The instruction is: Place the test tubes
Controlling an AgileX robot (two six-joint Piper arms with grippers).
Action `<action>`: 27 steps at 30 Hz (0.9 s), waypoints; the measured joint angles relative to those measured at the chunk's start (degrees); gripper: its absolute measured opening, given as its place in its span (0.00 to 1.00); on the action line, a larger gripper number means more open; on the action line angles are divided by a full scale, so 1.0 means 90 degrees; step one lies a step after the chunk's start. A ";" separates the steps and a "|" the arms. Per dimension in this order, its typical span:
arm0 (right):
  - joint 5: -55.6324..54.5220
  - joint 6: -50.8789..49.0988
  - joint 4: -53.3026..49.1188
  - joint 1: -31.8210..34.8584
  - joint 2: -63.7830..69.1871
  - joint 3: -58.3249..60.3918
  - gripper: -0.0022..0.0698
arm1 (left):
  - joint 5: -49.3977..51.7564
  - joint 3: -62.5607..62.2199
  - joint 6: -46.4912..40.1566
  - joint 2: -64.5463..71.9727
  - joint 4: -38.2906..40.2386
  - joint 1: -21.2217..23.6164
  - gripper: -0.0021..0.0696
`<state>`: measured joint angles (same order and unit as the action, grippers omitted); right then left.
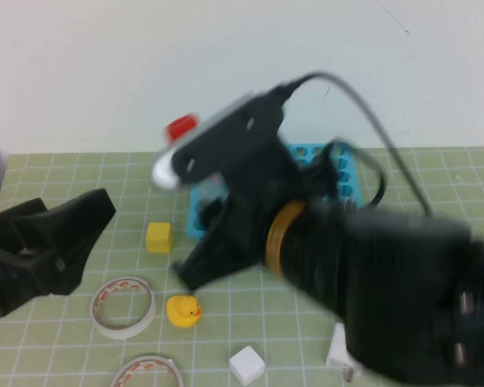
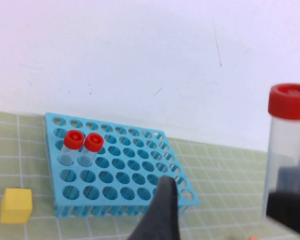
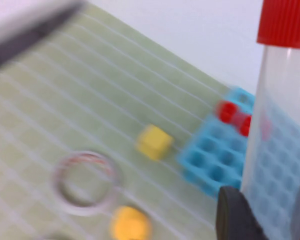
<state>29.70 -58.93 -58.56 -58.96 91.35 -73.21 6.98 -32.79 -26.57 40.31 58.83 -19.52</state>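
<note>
1 tube [image 3: 276, 115], seemingly right gripper's [image 3: 267, 212]; left gripper [image 1: 68, 219] apart

The bench [image 1: 460, 177] is pale green with a white grid. The rack [image 2: 115, 172] is light blue. Its two tubes [image 2: 72, 147] have red caps, as does the clear tube [image 3: 277, 125]. Cube [image 1: 159, 237] and duck [image 1: 183, 310] are yellow, the block [image 1: 247, 364] white, the arms [image 1: 387, 290] black.

no legible text, labels or numbers

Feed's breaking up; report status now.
Right gripper high by rack, shut on tube. Left gripper low at left. Rack holds two tubes, other holes free.
</note>
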 joint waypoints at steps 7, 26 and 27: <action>-0.1170 -0.3748 -0.3468 -0.0491 -0.0080 0.0895 0.36 | 0.0224 0.0000 -0.0556 0.0000 0.0008 0.0000 0.86; -0.2141 -0.4980 -0.4332 -0.0530 -0.0004 0.1004 0.36 | 0.0439 0.0000 -0.0949 0.0000 0.0737 0.0000 0.84; -0.2181 -0.4944 -0.4332 -0.0530 -0.0004 0.1004 0.36 | 0.0510 0.0000 -0.1014 0.0000 0.0825 0.0000 0.84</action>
<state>10.07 -103.43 -97.55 -63.73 91.31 -64.18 11.57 -32.79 -35.70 40.31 66.26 -19.52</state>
